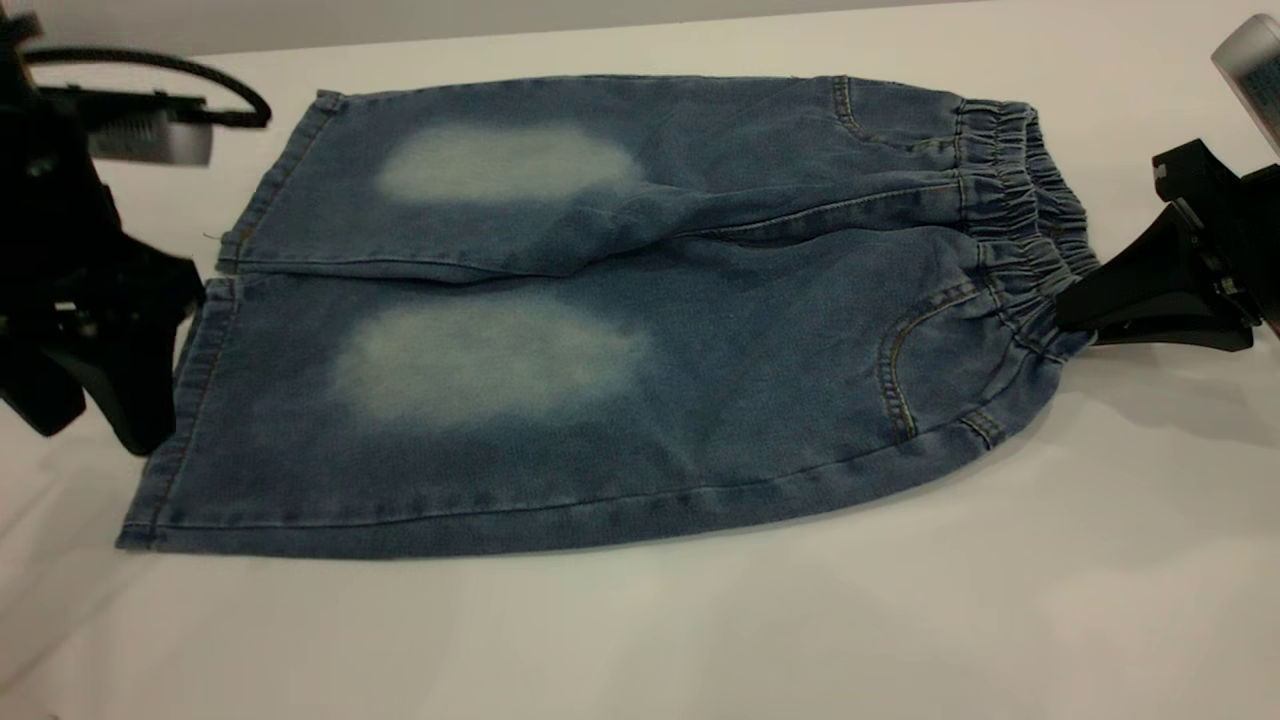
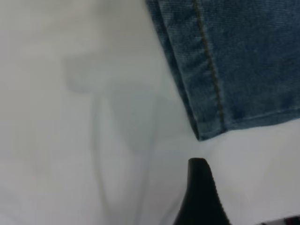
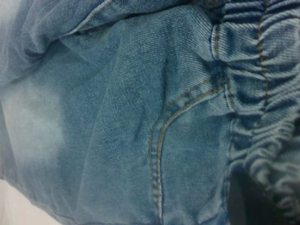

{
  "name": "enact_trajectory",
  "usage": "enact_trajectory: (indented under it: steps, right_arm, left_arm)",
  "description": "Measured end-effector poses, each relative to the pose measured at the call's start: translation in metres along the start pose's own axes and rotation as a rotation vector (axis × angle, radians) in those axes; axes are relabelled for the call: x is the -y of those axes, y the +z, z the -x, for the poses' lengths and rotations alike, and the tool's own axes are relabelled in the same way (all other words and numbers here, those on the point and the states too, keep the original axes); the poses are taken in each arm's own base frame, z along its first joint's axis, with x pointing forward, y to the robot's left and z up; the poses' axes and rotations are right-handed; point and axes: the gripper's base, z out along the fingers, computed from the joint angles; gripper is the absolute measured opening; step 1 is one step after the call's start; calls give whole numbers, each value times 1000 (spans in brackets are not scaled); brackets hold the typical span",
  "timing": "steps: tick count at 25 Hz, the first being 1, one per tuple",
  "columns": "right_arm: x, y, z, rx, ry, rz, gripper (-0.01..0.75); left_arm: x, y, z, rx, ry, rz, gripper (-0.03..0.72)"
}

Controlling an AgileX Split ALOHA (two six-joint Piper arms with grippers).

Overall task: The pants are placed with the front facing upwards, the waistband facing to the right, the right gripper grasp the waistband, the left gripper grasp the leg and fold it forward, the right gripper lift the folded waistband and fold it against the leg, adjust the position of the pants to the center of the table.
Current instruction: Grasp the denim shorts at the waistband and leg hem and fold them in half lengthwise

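Observation:
The blue denim pants (image 1: 620,330) lie flat on the table (image 1: 700,630), front up, legs to the left. The ruched waistband (image 1: 1010,200) points right. My right gripper (image 1: 1065,318) has its black wedge jaws closed on the near part of the waistband's edge. The right wrist view is filled with denim, showing the waistband (image 3: 262,93) and a curved pocket seam (image 3: 164,131). My left gripper (image 1: 95,415) stands open just left of the near leg's hem, apart from the cloth. In the left wrist view one finger (image 2: 199,192) sits just off the hem corner (image 2: 206,126).
Bare white table surrounds the pants, widest toward the front. The far leg overlaps the near one along the middle seam (image 1: 560,260). The left arm's looping cable (image 1: 200,75) hangs at the back left.

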Motion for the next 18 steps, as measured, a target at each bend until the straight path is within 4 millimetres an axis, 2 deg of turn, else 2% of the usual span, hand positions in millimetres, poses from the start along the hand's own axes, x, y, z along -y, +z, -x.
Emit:
enact_trajectory:
  steps: [9,13,18]
  right_arm:
    - [0,0,1,13,-5,0,35]
    - [0,0,2,14,-7,0,35]
    - [0,0,2,15,-6,3,35]
  left_arm:
    - [-3,22,8,48,60,29,443]
    - [3,36,8,8,79,21,443]
    - [13,39,8,2,98,15,443]
